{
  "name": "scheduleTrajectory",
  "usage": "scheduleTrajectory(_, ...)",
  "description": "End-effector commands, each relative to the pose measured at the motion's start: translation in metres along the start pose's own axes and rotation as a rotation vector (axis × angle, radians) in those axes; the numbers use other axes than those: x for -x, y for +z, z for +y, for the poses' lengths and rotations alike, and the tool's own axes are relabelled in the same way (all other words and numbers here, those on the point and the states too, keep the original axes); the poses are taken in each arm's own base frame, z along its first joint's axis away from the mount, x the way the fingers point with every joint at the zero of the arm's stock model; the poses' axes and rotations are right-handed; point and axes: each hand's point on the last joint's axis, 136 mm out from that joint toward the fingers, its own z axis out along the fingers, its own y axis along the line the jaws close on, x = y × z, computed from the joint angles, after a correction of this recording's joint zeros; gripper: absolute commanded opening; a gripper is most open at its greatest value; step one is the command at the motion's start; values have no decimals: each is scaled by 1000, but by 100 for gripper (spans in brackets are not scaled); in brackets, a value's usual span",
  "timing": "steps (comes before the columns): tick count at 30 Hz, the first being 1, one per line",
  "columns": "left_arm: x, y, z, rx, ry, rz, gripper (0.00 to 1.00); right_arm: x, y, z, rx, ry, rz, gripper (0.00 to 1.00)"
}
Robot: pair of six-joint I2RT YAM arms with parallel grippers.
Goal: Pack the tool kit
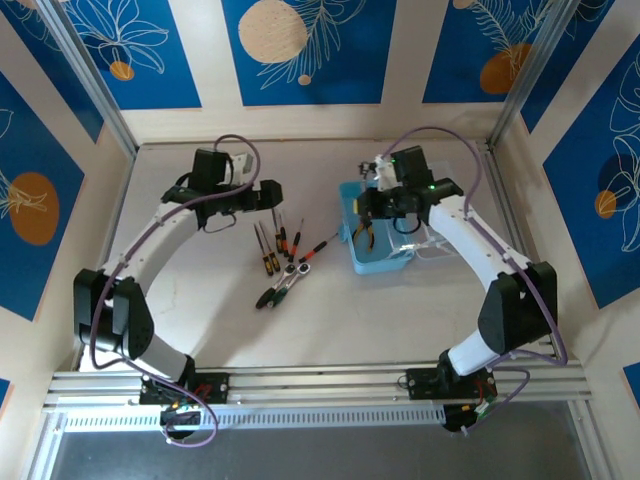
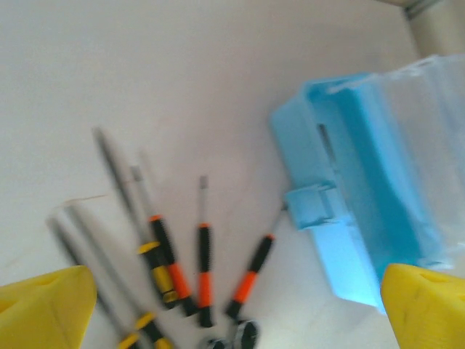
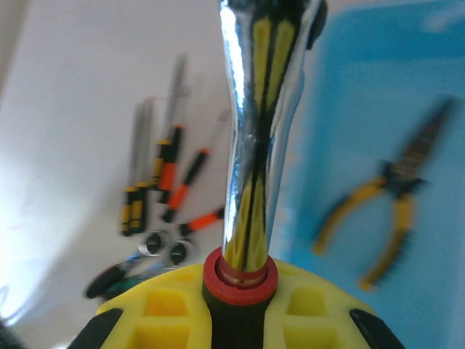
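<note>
So the small rectangular light-blue plastic case sits on the right half of the pale tabletop, with its clear hinged lid flipped open toward the right. The yellow-handled pliers are lying flat on the floor of the case, handles spread a little.

The right gripper hangs directly over the case. Its jaws are clamped on a shiny chrome-shafted tool with a red collar and a black grip. In the right wrist view the shaft pokes straight out from between the yellow pads and lines up roughly with the case's left wall. Can't tell what kind of head it has, since the tip runs out of the picture.

Just left of the case, a bunch of small screwdrivers with black-and-orange and black-and-yellow handles lie fanned out on the tabletop, apart from the case. Two ratchet wrenches lie right below them, closer to the arm bases, with their round heads side by side.

The left gripper hovers over the far end of the screwdriver fan. Its jaws are wide apart: in the left wrist view the yellow fingertips sit in opposite bottom corners, with the screwdrivers and the near end of the case between them, blurry.
</note>
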Motion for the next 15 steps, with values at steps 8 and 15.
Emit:
scheduleTrajectory(8, -60, 4, 48, 172, 8, 147, 100, -36, -1, -86, -284, -5, 137, 0)
scheduleTrajectory(15, -72, 9, 49, 153, -13, 168, 100, -32, 16, -99, -315, -39, 172, 0)
